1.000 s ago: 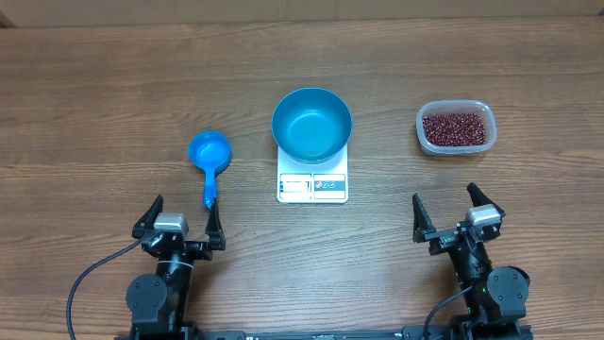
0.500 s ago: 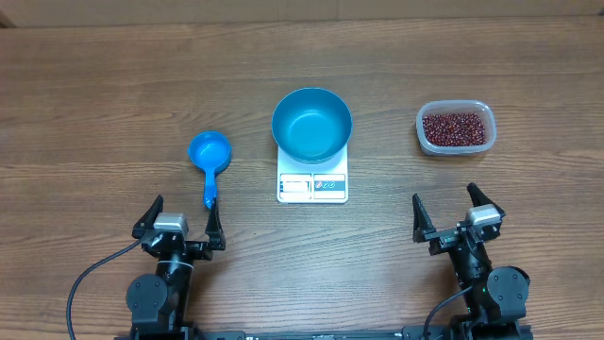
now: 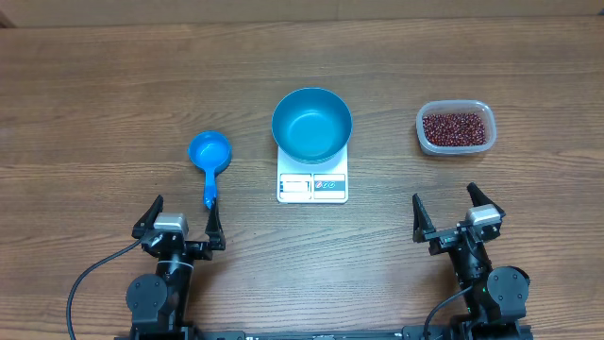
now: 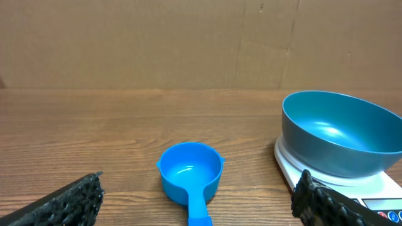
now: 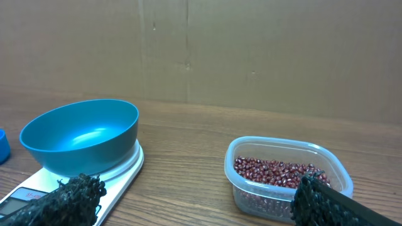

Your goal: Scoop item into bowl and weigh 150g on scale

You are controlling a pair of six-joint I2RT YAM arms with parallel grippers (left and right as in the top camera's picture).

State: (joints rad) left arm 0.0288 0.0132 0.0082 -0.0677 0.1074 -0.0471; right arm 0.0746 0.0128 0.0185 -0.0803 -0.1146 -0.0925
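Left of the white square scale (image 3: 312,186), the left gripper (image 3: 183,210) gapes wide and empty. Nearer the scale lies a stiff blue plastic scoop (image 3: 209,151), probably best taken by its slim handle. On the scale sits the smooth, deep blue bowl (image 3: 311,123). Right of it, a clear tub (image 3: 421,127) holds the tiny red-brown beans (image 3: 456,128), likely loose, light and quick to spill. The right gripper (image 3: 444,203) is wide and empty.

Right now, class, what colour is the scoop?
Bright blue scoop; clearest in the overhead view.
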